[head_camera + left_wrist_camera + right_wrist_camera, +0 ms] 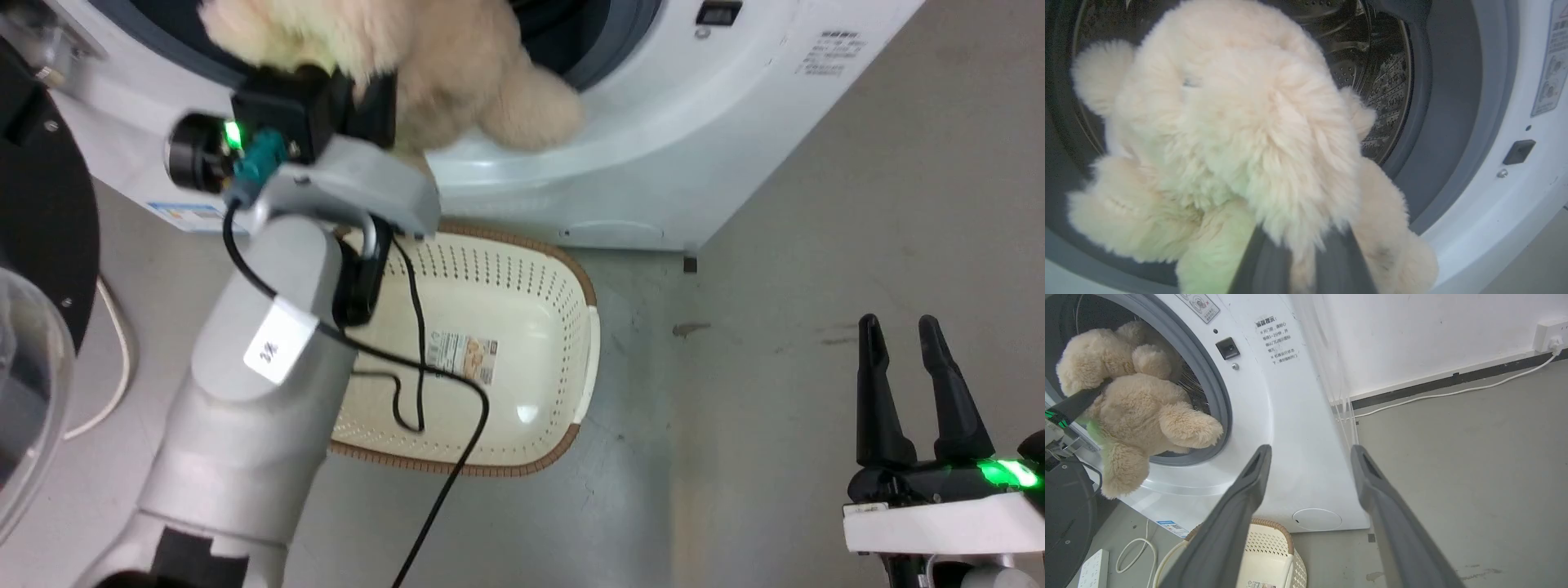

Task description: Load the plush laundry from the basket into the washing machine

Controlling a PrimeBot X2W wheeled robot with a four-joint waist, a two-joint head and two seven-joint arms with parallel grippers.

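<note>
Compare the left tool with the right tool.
The left tool is shut on the plush laundry; the right tool is open and empty. The left tool is at the washing machine porthole; the right tool is over the floor, apart from the basket. Both have long dark fingers.

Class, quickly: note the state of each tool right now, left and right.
Left tool: shut on the plush laundry, at the washing machine's opening.
Right tool: open, holding nothing.
</note>
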